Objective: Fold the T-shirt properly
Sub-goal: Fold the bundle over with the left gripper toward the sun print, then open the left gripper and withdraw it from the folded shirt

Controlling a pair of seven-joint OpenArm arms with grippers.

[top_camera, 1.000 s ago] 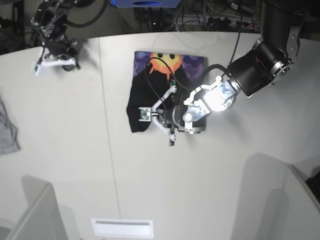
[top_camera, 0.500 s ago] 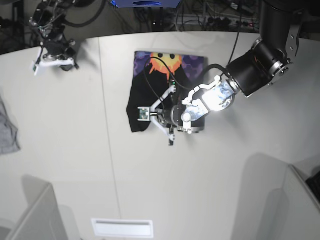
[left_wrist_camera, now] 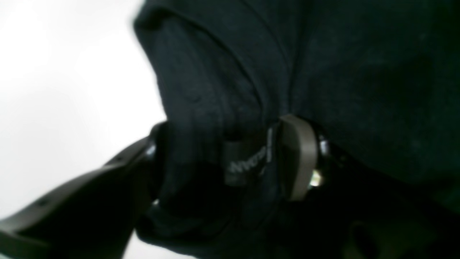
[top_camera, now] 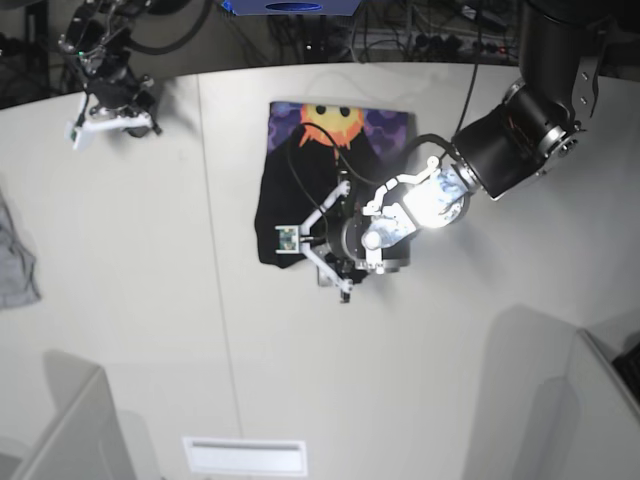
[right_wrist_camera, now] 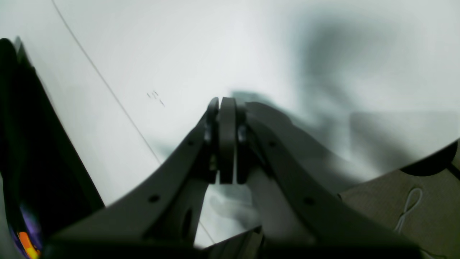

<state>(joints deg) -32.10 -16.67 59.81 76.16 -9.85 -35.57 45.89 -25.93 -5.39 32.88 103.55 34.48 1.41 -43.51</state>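
The base view alone shows the whole layout: the T-shirt (top_camera: 315, 190) lies mid-surface (top_camera: 150, 320), the left hand (top_camera: 330, 245) sits low over its near edge, and the right hand (top_camera: 105, 118) hangs far off near the surface's far corner, well apart from the garment. A small grey cloth (top_camera: 15, 265) lies at the surface's edge, away from both hands.

Only the left wrist view shows what the left hand (left_wrist_camera: 230, 158) does up close: black fabric (left_wrist_camera: 273, 72) bunches between its two fingers (left_wrist_camera: 298, 154), which stand apart with the cloth touching both; whether they press it, I cannot tell.

The right wrist view shows the right hand (right_wrist_camera: 226, 140) with its fingers pressed flat together on nothing, above bare surface (right_wrist_camera: 251, 46); the shirt (right_wrist_camera: 28, 172) shows only as a dark strip off to one side.

The shirt is folded into a rough rectangle, black toward the left hand, with an orange sun print on purple at the end away from it.
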